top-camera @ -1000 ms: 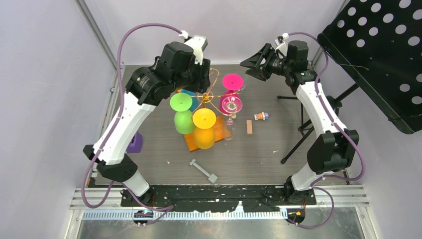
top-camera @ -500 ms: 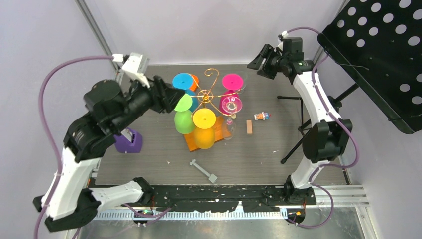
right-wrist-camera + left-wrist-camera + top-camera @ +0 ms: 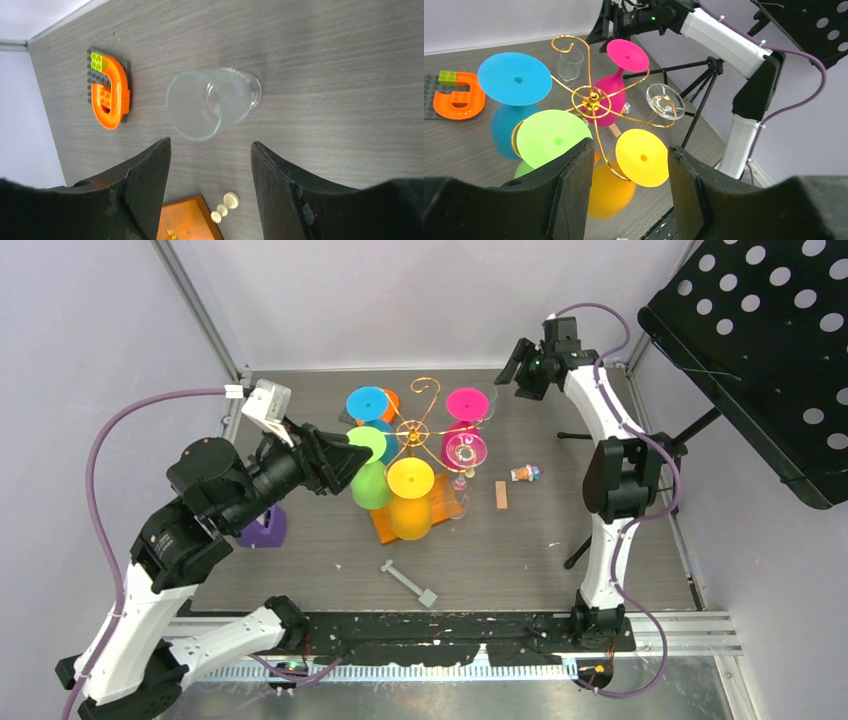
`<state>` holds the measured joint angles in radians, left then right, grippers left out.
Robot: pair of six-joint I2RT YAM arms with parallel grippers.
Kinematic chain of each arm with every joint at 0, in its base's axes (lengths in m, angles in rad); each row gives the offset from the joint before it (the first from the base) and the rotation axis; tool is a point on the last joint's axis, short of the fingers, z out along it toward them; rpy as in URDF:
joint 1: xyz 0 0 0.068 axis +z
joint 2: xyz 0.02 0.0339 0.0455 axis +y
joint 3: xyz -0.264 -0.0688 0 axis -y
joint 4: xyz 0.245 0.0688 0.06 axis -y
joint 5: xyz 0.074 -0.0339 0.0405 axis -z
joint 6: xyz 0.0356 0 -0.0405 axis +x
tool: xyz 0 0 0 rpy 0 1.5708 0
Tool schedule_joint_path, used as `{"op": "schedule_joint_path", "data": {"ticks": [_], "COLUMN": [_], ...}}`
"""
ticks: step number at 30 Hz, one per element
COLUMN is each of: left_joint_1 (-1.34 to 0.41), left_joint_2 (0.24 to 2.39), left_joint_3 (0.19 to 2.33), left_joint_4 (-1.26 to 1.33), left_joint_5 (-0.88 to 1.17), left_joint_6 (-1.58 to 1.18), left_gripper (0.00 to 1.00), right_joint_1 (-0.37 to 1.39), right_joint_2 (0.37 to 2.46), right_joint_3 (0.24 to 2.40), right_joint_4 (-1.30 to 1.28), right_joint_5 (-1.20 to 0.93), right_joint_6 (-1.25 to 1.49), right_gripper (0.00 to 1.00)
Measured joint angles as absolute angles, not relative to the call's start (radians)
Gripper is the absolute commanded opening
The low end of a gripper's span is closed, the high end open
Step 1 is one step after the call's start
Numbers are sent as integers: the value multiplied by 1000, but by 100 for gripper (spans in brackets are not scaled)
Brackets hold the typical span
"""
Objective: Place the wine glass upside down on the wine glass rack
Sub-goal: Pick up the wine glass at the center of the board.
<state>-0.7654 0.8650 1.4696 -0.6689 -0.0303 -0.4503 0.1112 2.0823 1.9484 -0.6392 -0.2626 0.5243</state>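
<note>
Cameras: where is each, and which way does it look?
Top external: high behind, looking down on the table; left arm, right arm show.
Left wrist: on the left arm, facing the wine glass rack; left claw shows.
Right wrist: on the right arm, looking down at a clear cup; right claw shows.
Both wrist views share the cup.

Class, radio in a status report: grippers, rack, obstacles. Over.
Left gripper, right gripper: open, empty. Gold wire wine glass rack: five glasses hanging upside down. Clear tumbler beyond rack.
</note>
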Motion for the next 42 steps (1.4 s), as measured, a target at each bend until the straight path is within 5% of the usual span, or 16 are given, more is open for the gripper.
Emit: {"op": "schedule_joint_path", "data": {"ticks": [28,42], "left_joint_1": [-765,-765], "left_joint_2": [844,831], "left_joint_3": [1375,1340], "left_joint_4": [-601,-597], "left_joint_5": [39,46], "left_joint_6": [-517,-522], "left_gripper": [55,55], "right_joint_1": [165,221], "right_joint_2": [2320,2391], "right_joint_3": [2191,2298], "right_joint_4": [-694,-818], "right_joint_5": [-191,47], "right_joint_6": [482,341], "right_gripper": [58,48]}}
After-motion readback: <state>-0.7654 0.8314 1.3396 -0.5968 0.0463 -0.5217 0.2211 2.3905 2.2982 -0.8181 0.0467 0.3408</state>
